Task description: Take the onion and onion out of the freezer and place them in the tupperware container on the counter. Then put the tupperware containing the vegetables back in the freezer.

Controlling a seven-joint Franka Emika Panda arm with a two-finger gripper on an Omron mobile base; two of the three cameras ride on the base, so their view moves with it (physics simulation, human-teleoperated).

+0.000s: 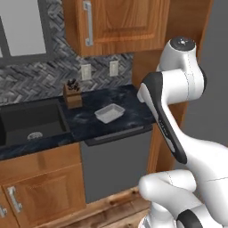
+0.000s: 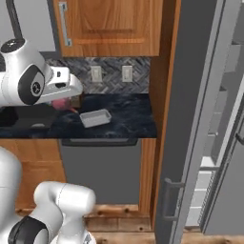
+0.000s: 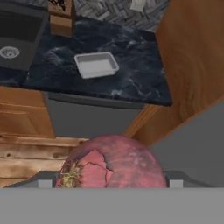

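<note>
The gripper (image 3: 112, 186) holds a maroon onion (image 3: 113, 162) with torn papery skin, up in the air in front of the counter (image 3: 131, 70). Ahead, the pale tupperware container (image 3: 96, 64) sits open on the dark marbled stone, near a wooden knife block (image 3: 61, 17) and black sink (image 3: 17, 39); the grey freezer (image 2: 214, 124) stands open at right

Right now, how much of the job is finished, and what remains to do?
Done so far: nothing sits in the tupperware container; it lies empty on the counter. In hand: a maroon onion fills the bottom of the hand view, apparently held in the pincer, aimed toward the container. The freezer stands open. Left: drop this onion in, fetch the second one, then return the container to the freezer.
</note>
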